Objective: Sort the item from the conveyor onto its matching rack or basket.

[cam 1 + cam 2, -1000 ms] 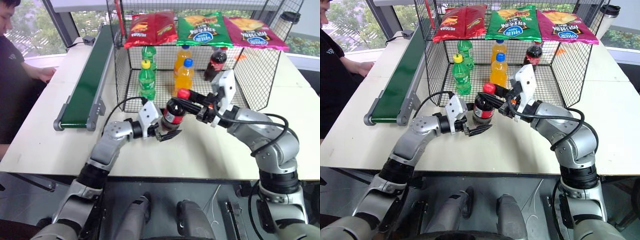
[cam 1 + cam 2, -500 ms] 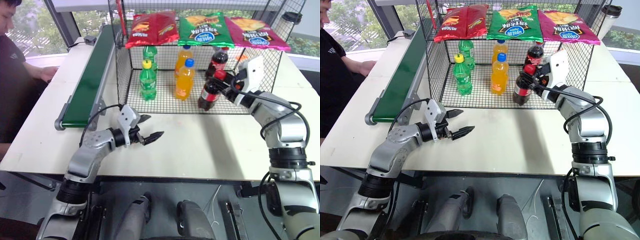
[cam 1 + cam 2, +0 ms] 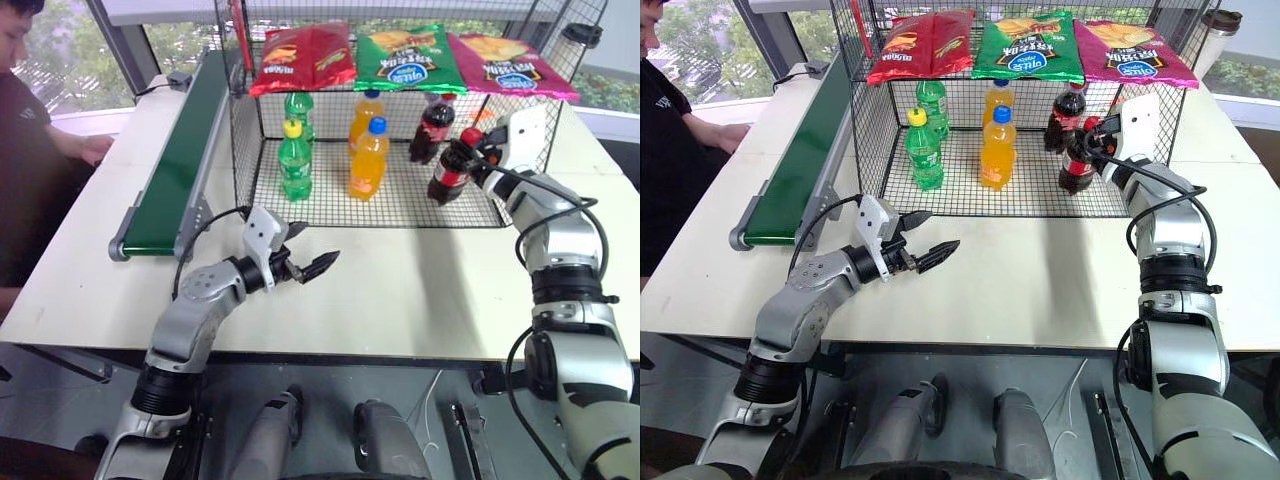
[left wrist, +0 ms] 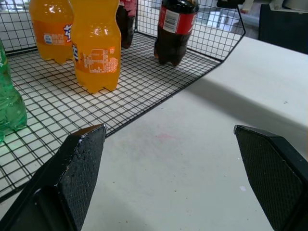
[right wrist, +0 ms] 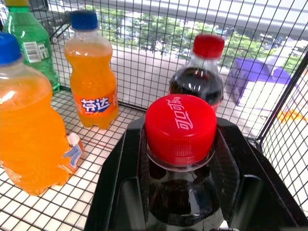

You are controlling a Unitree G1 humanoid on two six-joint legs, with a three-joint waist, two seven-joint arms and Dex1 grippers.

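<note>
Table (image 3: 420, 275): white top, lit evenly, soft shadows.
Windows (image 3: 70, 55): along the far side, green trees outside (daylight).
Sill (image 3: 100, 120): pale ledge beneath the glass.
Person (image 3: 30, 130): dark shirt, at the table's left edge.

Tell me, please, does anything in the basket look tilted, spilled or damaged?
No, the cola bottle is upright while the right tool, shut on its neck, holds it over the basket floor. The other cola bottle, orange soda bottles and green bottles stand upright. Nothing looks spilled or damaged.
</note>
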